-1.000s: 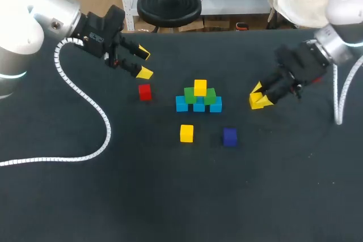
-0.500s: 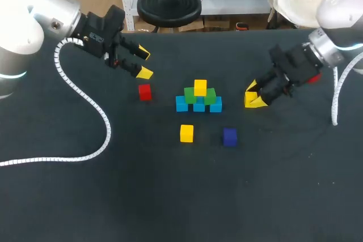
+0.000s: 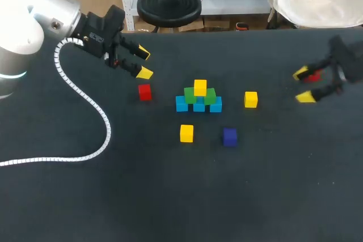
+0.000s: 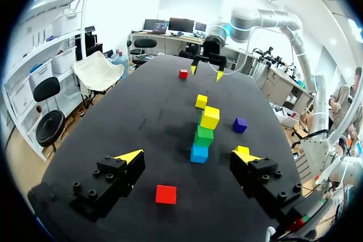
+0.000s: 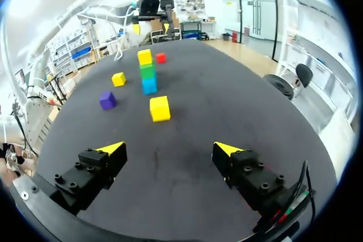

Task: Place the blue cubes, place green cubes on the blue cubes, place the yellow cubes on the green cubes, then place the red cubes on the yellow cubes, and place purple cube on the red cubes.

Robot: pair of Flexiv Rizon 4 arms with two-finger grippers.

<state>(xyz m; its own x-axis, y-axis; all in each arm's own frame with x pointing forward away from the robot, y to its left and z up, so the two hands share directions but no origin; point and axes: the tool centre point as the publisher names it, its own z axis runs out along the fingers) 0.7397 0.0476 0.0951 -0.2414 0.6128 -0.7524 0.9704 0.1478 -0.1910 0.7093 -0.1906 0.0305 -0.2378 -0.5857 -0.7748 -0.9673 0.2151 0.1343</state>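
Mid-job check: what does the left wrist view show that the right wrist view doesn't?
Only the left wrist view: a second red cube far off beside the right gripper. Only the right wrist view, clearly: the loose yellow cube near the purple cube. Both: the stack, the other loose yellow cube, and the red cube by the left gripper.

Blue cubes (image 3: 181, 103), green cubes (image 3: 190, 95), yellow cubes (image 3: 186, 133), red cube (image 3: 144, 92), purple cube (image 3: 229, 136) (near navy), black table (image 3: 170, 196).
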